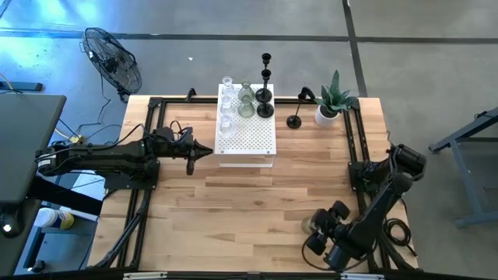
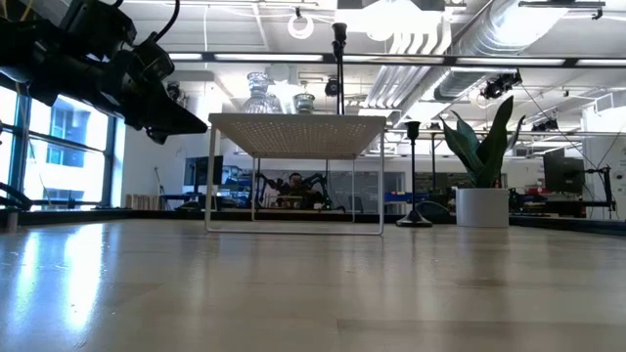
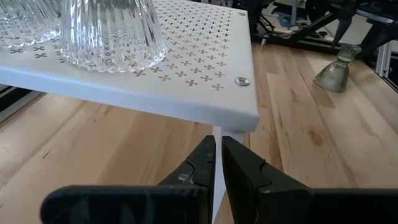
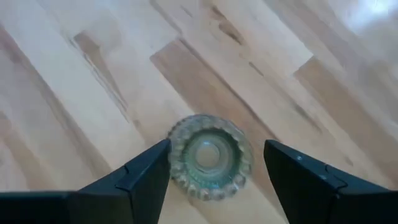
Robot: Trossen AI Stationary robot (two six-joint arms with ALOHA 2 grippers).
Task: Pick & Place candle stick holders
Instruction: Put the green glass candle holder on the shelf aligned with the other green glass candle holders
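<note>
Pressed together and empty, the left claw (image 3: 217, 163) is held just beside the white stand (image 1: 245, 134) carrying glass holders (image 1: 226, 101) and black holders (image 1: 264, 97). Farther right, a greenish holder (image 4: 209, 156) on the worktop (image 1: 233, 210) is straddled by the spread right claw (image 4: 216, 167), untouched. The pick is judged in hand; closing is called for next.
</note>
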